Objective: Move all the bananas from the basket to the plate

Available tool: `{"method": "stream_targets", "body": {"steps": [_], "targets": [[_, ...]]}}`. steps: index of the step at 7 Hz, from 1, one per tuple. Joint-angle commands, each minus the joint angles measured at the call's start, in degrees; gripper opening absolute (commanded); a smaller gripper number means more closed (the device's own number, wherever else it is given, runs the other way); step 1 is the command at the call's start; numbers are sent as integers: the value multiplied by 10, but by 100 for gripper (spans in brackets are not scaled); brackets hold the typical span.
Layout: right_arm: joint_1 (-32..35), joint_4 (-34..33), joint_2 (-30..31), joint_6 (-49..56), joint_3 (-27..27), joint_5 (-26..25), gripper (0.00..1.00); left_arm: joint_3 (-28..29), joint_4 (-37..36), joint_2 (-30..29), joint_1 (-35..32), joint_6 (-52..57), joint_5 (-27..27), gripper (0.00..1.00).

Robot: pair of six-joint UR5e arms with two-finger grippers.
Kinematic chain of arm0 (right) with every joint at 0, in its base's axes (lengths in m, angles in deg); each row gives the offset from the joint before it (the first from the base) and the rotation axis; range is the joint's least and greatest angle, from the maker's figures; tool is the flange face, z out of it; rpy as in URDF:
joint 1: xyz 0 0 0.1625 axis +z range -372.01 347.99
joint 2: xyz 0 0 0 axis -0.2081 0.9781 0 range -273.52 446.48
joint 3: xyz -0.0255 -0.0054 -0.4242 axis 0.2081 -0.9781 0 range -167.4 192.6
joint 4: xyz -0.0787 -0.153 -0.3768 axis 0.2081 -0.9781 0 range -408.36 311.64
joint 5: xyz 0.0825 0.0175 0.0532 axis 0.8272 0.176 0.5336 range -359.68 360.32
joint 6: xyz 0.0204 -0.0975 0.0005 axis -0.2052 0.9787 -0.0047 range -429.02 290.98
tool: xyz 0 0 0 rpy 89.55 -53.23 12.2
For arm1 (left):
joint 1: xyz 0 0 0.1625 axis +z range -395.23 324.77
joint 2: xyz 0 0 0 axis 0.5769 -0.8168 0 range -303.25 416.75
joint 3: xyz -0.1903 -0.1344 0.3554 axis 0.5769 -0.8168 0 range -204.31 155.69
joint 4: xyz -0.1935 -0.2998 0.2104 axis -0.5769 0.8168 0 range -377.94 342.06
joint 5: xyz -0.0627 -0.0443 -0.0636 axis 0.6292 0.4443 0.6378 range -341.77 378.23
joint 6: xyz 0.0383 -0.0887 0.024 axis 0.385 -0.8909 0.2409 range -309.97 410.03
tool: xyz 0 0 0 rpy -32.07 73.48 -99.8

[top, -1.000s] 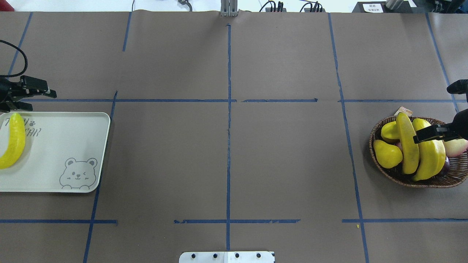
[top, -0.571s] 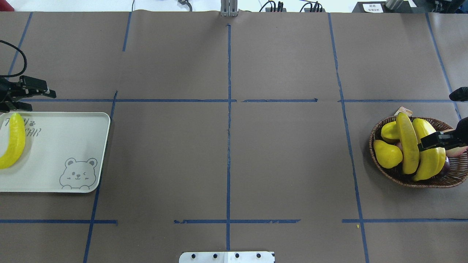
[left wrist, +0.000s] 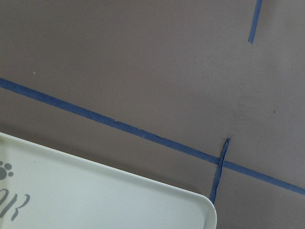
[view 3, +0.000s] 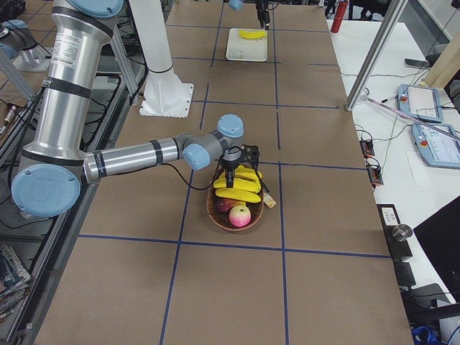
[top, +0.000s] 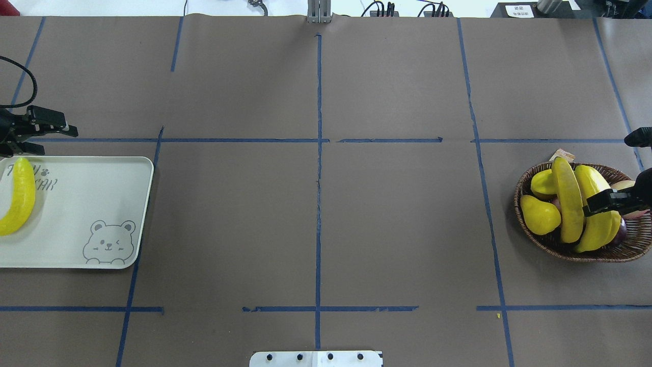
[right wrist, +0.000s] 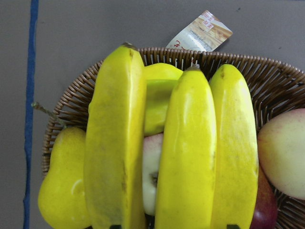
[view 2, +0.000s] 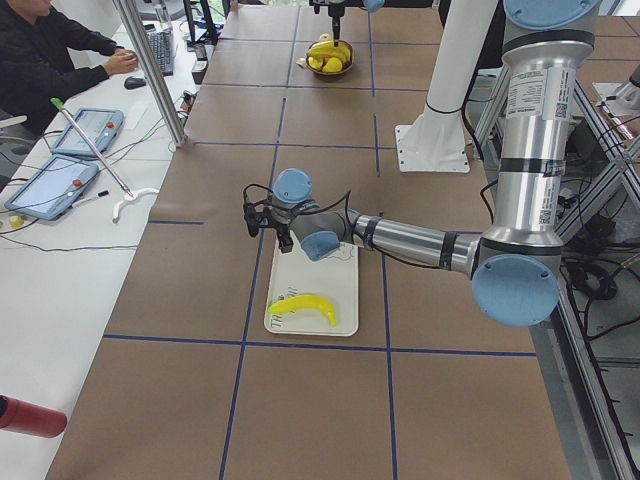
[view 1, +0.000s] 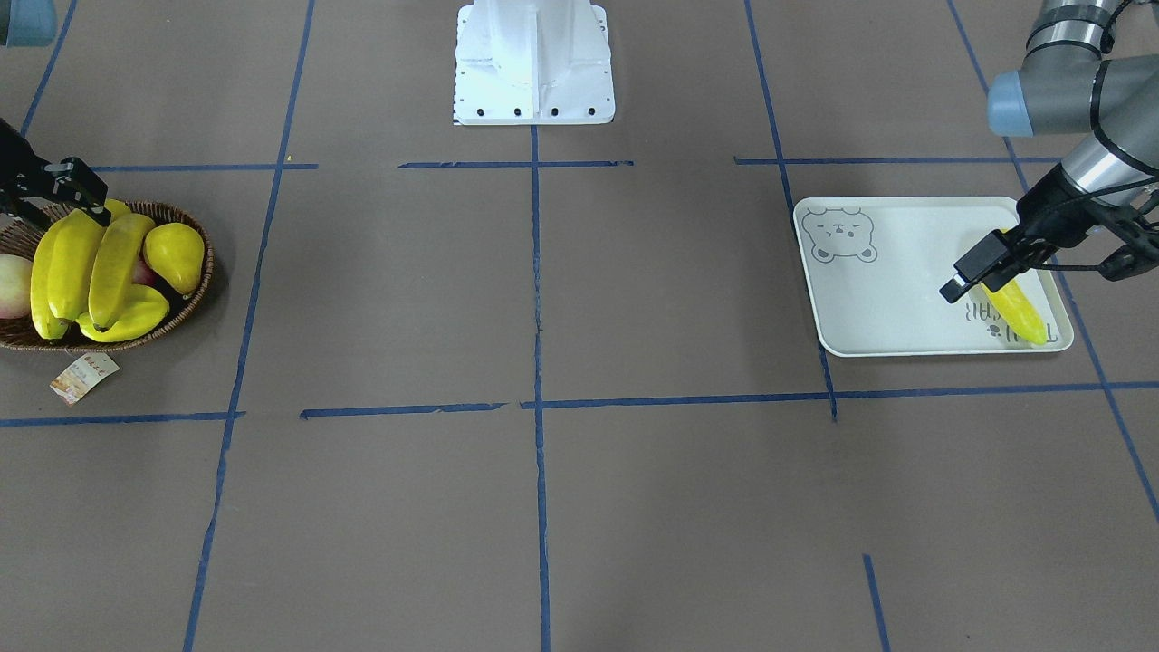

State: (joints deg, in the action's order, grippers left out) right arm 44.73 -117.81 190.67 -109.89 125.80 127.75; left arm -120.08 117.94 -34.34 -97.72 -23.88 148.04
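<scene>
Done: one long glossy yellow banana [top: 20,196] lies on the off-white rectangular bear-print plate [top: 91,204].
Left to do: three yellow bananas [top: 568,199] lie in the dark woven wicker basket [top: 550,244], among other fruit [top: 540,215].
My right claw [top: 606,203]: jaws spread, gripping nothing, poised over those three.
My left claw [top: 57,141]: released, over the worktop [top: 316,229] beside the plate.
Assessment: about a quarter complete.

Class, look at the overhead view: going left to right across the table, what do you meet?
Banana on the plate → bear drawing → middle tape line → basket of fruit.
</scene>
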Motion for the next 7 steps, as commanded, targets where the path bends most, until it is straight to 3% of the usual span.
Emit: {"method": "stream_targets", "body": {"steps": [1,5,7], "targets": [[-1,1,0,0,-6,1,69,-5,0,0,0,0,1,99],[-1,2,0,0,-8,1,41,-7,0,2,0,0,1,99],[0,4,1,1,-4,5,12,-7,0,2,0,0,0,99]]}}
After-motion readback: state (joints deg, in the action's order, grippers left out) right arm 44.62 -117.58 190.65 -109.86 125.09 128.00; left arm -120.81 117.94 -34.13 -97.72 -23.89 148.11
